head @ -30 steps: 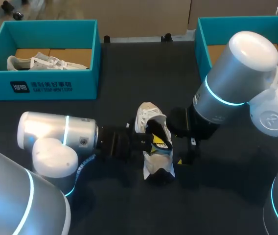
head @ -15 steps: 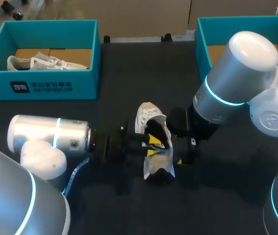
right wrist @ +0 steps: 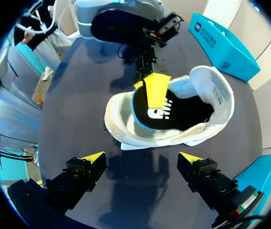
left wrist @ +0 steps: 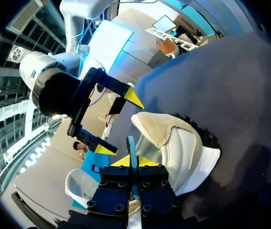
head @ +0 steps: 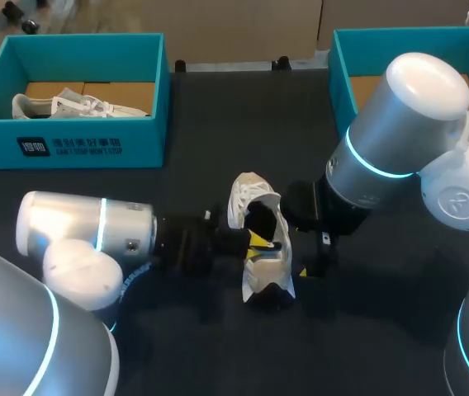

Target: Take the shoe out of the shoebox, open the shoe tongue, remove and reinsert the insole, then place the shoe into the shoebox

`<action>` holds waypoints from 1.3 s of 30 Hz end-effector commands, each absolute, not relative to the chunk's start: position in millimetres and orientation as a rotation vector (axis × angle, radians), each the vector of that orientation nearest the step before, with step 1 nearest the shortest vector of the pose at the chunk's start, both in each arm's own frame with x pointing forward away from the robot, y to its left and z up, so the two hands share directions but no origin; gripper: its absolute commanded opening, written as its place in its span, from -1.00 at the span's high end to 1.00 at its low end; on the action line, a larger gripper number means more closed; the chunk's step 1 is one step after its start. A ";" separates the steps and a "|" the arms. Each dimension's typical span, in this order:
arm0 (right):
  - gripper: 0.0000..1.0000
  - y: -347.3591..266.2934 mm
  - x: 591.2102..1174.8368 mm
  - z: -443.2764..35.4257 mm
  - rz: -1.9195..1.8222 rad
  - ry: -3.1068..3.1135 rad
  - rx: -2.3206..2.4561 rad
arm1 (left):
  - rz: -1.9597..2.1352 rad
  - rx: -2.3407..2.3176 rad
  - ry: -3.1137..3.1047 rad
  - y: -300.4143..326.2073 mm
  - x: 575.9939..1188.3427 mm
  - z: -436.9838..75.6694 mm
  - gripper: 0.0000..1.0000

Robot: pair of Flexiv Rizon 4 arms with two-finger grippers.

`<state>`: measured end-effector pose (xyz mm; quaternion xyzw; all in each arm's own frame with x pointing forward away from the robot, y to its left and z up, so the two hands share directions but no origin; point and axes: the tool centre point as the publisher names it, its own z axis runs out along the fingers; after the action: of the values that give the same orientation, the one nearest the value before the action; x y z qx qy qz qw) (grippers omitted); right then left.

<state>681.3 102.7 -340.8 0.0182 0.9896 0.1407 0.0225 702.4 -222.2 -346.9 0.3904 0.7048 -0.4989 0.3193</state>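
1. Resting on the dark table (head: 201, 165) just below the middle of the head view, the shoe (head: 245, 202) is a white low trainer of soft fabric with a padded collar. Its mouth gapes wide.
2. Insole (right wrist: 173, 112): black, flat, with a pale blue edge and a white mark. It sits inside the shoe, and its near edge is caught by the left gripper.
3. Left gripper (right wrist: 155, 88): its yellow tips are pressed together in the shoe's mouth, pinching the thin edge of the insole. In the left wrist view that edge stands as a narrow blue strip between the fingers.
4. Left arm (head: 86, 227): a silver cylinder with a glowing ring, lying low and level from the lower left of the head view. Its black wrist points at the shoe.
5. Right gripper (right wrist: 141, 157): fingers spread wide, with the shoe ahead of them and apart from both tips.
6. Right arm (head: 400, 115): a bulky silver elbow coming in from the right edge of the head view.
7. Shoebox (head: 342, 74): teal card, open-topped, at the upper right of the head view.
8. Second shoebox (head: 69, 144): teal, at the upper left of the head view, holding a second white shoe (head: 78, 106).
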 end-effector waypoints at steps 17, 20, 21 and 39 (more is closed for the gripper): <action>-1.00 102.7 680.7 -341.5 0.438 3.065 0.055 | -1.406 0.992 1.863 -210.9 681.0 -321.6 0.40; -1.00 102.7 680.7 -341.5 0.438 3.065 0.055 | -1.404 1.001 1.876 -214.2 680.8 -322.6 0.40; -1.00 102.7 680.7 -341.5 0.438 3.065 0.055 | -1.396 1.010 1.889 -216.4 681.2 -324.2 0.44; -1.00 102.7 680.7 -341.5 0.438 3.065 0.055 | -1.348 1.026 2.002 -223.9 687.5 -342.3 0.23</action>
<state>681.3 102.7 -340.8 0.0182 0.9896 0.1407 0.0224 691.2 -229.0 -347.9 0.3768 0.7384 -0.4967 0.2569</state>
